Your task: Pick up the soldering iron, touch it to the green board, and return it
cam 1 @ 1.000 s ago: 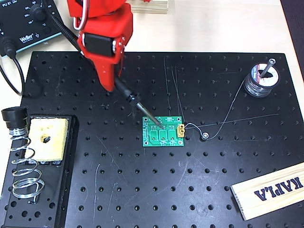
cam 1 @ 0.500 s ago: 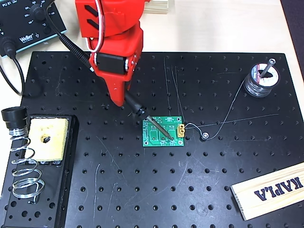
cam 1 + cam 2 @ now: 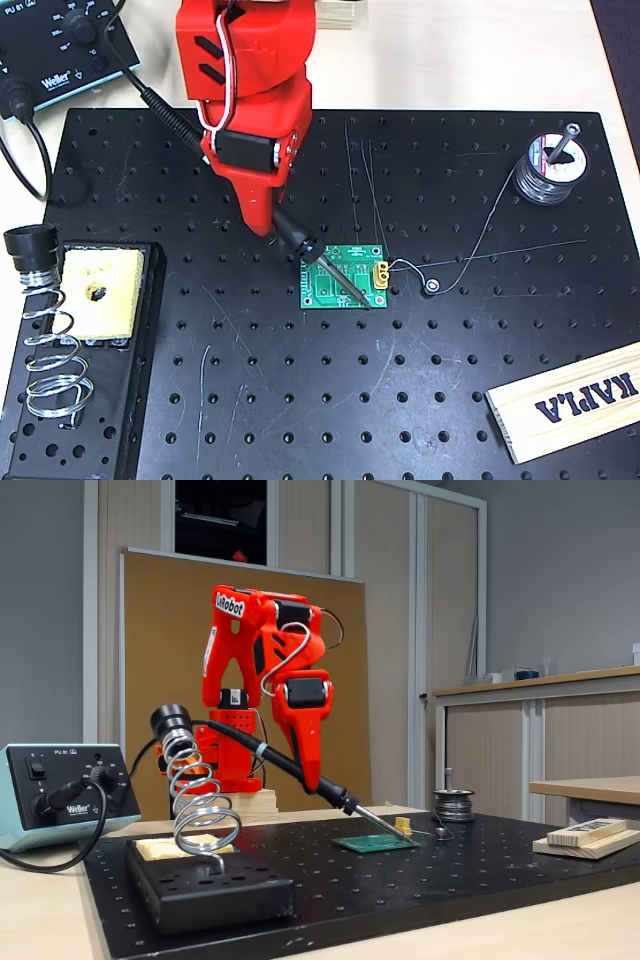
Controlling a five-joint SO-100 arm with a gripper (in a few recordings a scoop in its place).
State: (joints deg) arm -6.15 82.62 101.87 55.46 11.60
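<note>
My red gripper (image 3: 262, 220) (image 3: 311, 780) is shut on the soldering iron (image 3: 298, 240) (image 3: 335, 796), holding its black handle slanted down to the right. The silvery tip reaches across the green board (image 3: 345, 277) (image 3: 376, 843) and ends near the board's lower right edge, close to the yellow connector (image 3: 381, 272). In the fixed view the tip comes down to the board's far right part. The iron's black cable (image 3: 165, 110) runs up and left toward the soldering station (image 3: 60, 45) (image 3: 65, 795). The board lies flat on the black perforated plate (image 3: 300, 400).
The coil stand (image 3: 48, 350) (image 3: 195, 800) with yellow sponge (image 3: 97, 292) sits on a black base at the left. A solder spool (image 3: 550, 170) (image 3: 453, 805) stands back right, its wire trailing toward the board. A wooden KAPLA block (image 3: 570, 400) lies front right.
The arm has moved right and down in the overhead view, carrying the iron; its tip slid from the board's middle to its lower right edge.
</note>
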